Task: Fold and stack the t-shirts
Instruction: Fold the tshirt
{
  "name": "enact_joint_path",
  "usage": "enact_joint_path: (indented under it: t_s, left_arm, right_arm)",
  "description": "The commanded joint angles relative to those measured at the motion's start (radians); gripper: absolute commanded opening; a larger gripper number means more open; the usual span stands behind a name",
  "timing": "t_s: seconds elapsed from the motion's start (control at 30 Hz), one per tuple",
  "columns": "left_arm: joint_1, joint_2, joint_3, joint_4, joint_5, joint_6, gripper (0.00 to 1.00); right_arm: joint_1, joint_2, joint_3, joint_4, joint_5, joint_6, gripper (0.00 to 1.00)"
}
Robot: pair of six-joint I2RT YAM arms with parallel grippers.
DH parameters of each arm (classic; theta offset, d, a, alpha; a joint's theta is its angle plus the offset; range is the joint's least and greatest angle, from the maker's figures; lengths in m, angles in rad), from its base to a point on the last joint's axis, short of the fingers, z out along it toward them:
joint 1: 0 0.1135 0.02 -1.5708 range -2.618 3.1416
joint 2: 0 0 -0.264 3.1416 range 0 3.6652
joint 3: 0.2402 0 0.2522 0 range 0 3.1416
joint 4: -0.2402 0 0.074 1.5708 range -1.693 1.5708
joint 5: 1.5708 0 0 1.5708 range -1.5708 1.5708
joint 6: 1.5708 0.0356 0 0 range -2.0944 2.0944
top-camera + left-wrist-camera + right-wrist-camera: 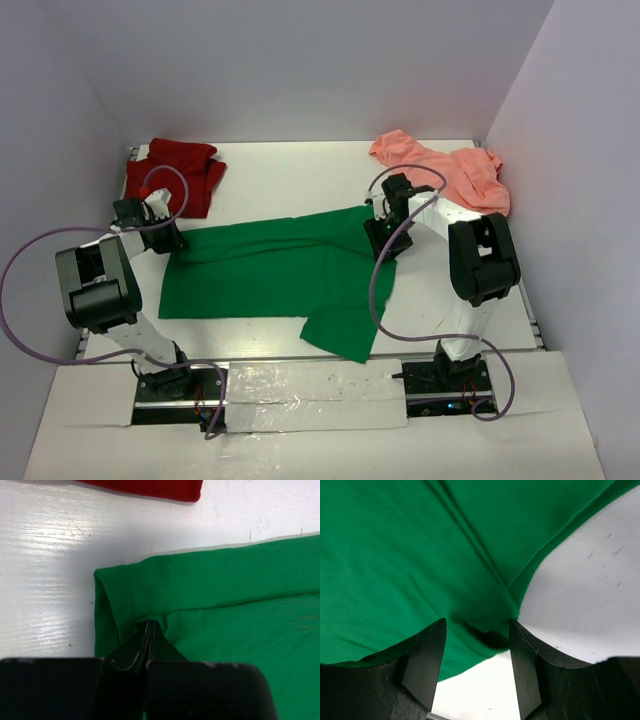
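The bright green t-shirt (285,270) lies spread across the middle of the table. My left gripper (172,243) is at its far left corner, shut on a pinch of the green cloth (210,595) beside the bottom hem. My right gripper (377,228) is at the shirt's far right corner, jaws open, with the green cloth edge (410,565) lying between the fingertips (427,650). The dark red t-shirt (175,172) lies crumpled at the far left; its edge shows in the left wrist view (150,487). The salmon pink t-shirt (450,172) lies crumpled at the far right.
White walls enclose the table on the left, back and right. A taped white strip (315,395) runs along the near edge between the arm bases. Purple cables (25,300) loop off both arms.
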Motion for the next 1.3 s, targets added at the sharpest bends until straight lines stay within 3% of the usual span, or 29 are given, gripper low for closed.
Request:
enact_joint_path:
  t_s: [0.0, 0.3, 0.63, 0.87, 0.9, 1.03, 1.27]
  left_arm:
    - [0.0, -0.001, 0.026, -0.008, 0.026, 0.007, 0.0]
    - [-0.001, -0.011, 0.017, 0.005, 0.023, 0.008, 0.0]
    - [0.0, -0.018, 0.014, 0.003, 0.031, 0.013, 0.0]
    - [0.0, -0.025, 0.008, 0.005, 0.032, 0.018, 0.0]
    - [0.0, -0.025, 0.008, 0.006, 0.034, 0.018, 0.0]
    - [-0.001, -0.027, 0.008, 0.003, 0.037, 0.016, 0.0]
    - [-0.001, -0.044, 0.015, 0.0, 0.032, 0.018, 0.0]
  right_arm:
    - [0.003, 0.02, 0.05, -0.001, 0.038, -0.018, 0.61]
    - [0.003, -0.017, 0.023, 0.065, 0.163, -0.03, 0.61]
    - [0.003, -0.014, 0.019, 0.078, 0.117, -0.03, 0.56]
    - [0.005, -0.021, 0.022, 0.074, 0.086, -0.03, 0.33]
    - [0.003, -0.023, 0.022, 0.074, 0.088, -0.03, 0.23]
    - [0.005, -0.027, 0.017, 0.075, 0.081, -0.033, 0.03]
    - [0.008, -0.067, 0.004, 0.107, 0.133, -0.044, 0.0]
